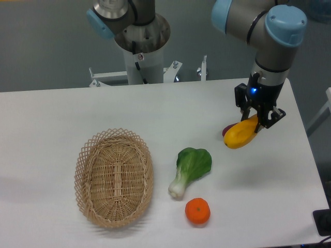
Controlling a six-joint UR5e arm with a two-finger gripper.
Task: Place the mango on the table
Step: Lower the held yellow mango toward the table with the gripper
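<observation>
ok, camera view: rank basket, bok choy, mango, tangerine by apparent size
1. basket, clearly largest
2. bok choy
3. mango, held in the claw; close to the bok choy, so that order is unsure
4. tangerine, smallest

Arm reaching down at right; tool (257, 122) pointing down, fingers clamped.

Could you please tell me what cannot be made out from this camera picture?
- Dark purple-red item: mostly hidden behind the mango; what it is cannot be told.
- Whether the mango rests on the table or hangs just above it: not clear from this one view.
- Gripper fingertips: partly hidden by the mango they close on.
- Black object at the lower right: cut off by the frame edge.
</observation>
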